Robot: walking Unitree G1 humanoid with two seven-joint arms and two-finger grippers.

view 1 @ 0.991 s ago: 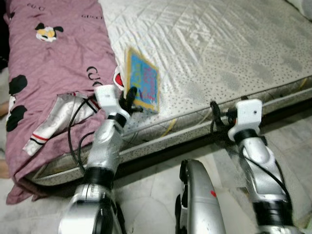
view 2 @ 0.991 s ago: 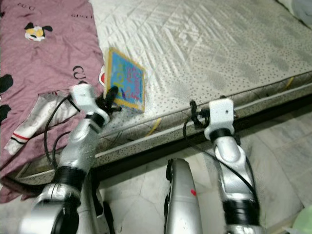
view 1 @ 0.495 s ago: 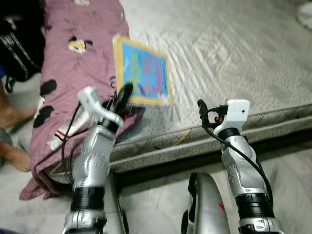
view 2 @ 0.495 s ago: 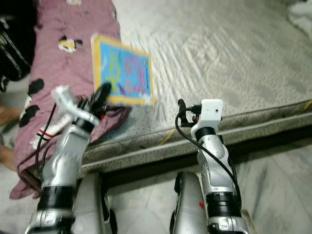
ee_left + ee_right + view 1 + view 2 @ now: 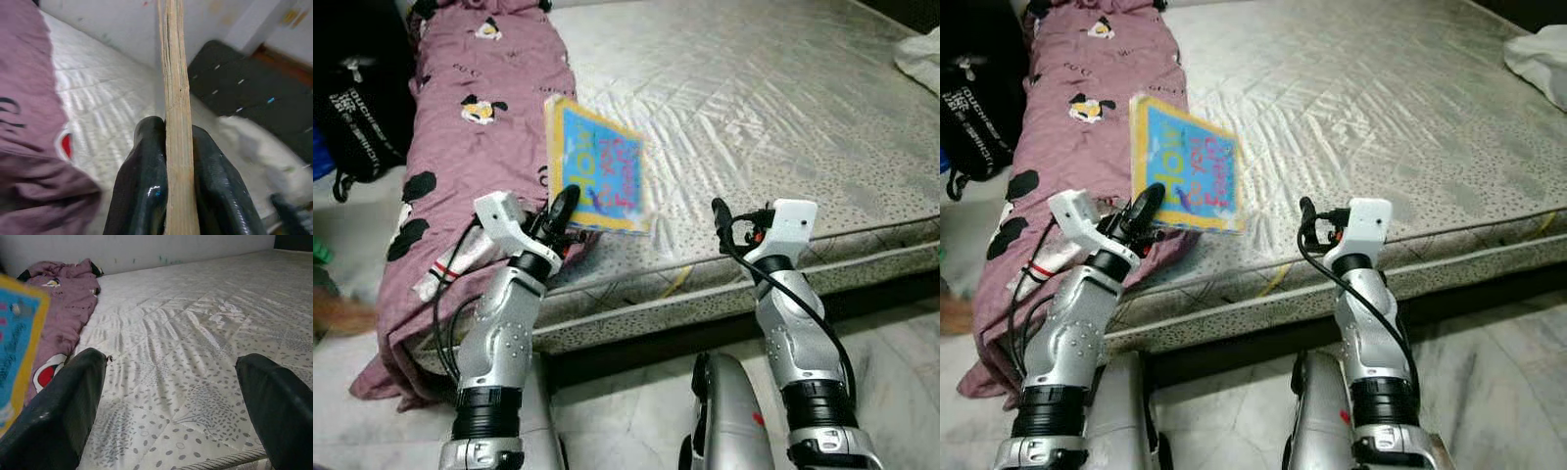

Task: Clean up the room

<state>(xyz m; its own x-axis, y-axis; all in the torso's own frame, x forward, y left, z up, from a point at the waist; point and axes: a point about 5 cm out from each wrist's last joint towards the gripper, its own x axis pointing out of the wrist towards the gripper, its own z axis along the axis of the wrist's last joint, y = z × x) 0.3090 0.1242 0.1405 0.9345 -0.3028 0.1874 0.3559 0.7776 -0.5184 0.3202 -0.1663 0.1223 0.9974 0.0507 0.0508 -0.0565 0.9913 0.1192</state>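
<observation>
Lifted higher than a second ago, the flat, stiff picture book [image 5: 596, 166] with its yellow border now tilts above the quilted mattress [image 5: 773, 108] edge, beside the mauve cartoon-print duvet [image 5: 475, 117]. The left gripper [image 5: 168, 156] pinches its layered edge; the right gripper [image 5: 171, 396] gapes wide, holding nothing.

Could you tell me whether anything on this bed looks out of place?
The colourful book is held up off the mattress in the left gripper, and a mauve quilt lies bunched along the bed's left edge.
</observation>
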